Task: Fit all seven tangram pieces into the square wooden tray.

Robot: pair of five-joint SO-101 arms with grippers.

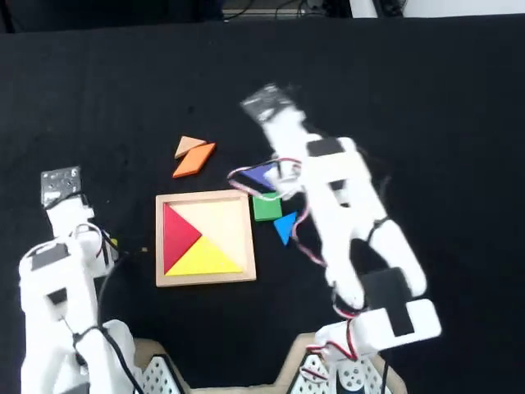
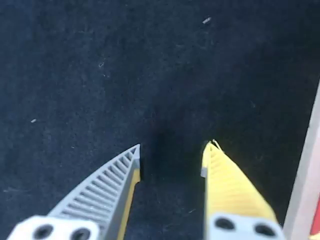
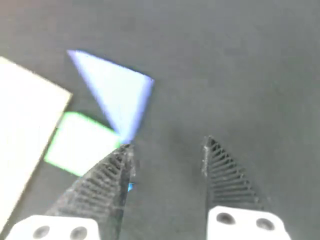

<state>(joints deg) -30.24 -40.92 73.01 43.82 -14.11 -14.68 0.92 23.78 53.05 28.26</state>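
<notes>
The square wooden tray (image 1: 244, 236) lies mid-table with a red triangle (image 1: 178, 236) and a yellow triangle (image 1: 207, 258) inside it. A dark blue triangle (image 1: 261, 175), a green square (image 1: 267, 207) and a small light blue triangle (image 1: 285, 225) lie just right of the tray. An orange parallelogram (image 1: 194, 161) and a tan triangle (image 1: 189, 145) lie behind it. My right gripper (image 3: 167, 147) hangs open over bare cloth, one fingertip at a corner of the blue triangle (image 3: 116, 90), beside the green square (image 3: 79, 143). My left gripper (image 2: 173, 147) is open and empty over the cloth, left of the tray's edge (image 2: 304, 185).
The right arm (image 1: 344, 213) stretches from its base at the front right across the pieces beside the tray. The left arm (image 1: 57, 271) stands at the front left. Black cloth covers the whole table, with wide free room at the back and far right.
</notes>
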